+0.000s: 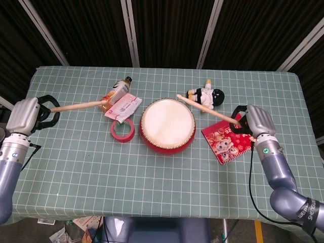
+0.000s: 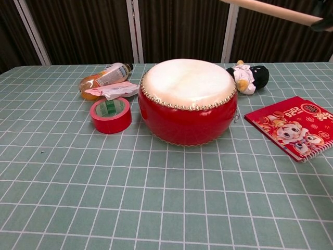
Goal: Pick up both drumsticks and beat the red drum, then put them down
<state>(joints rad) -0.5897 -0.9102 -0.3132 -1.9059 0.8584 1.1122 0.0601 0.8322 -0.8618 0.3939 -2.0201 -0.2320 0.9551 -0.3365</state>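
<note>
I take the red drum with its cream skin (image 1: 167,125) as my landmark. My right hand (image 1: 251,123) sits to the drum's right, over the far right corner of the red printed notebook (image 1: 230,141), and it grasps the right pale wooden drumstick (image 1: 207,108). That stick's long axis runs up and leftward from the hand, its tip hanging above the drum's far right rim, raised clear of the skin; in the chest view it crosses the top right corner, well above the drumhead. So I judge the next beat is a downward and slightly near-left swing from this hand, which is the nearer of the two to the drum.

My left hand (image 1: 26,115) is well to the drum's left, at the table edge, clenched around the left pale wooden drumstick (image 1: 78,106). That stick points toward the drum but its tip stops over the amber bottle (image 1: 114,93), short of the rim.

The green checked tablecloth (image 1: 152,182) lies flat. Just left of the drum sits a red tape roll (image 2: 110,115); beyond the drum's right, a small plush doll (image 1: 206,95). Dark curtains hang behind.
</note>
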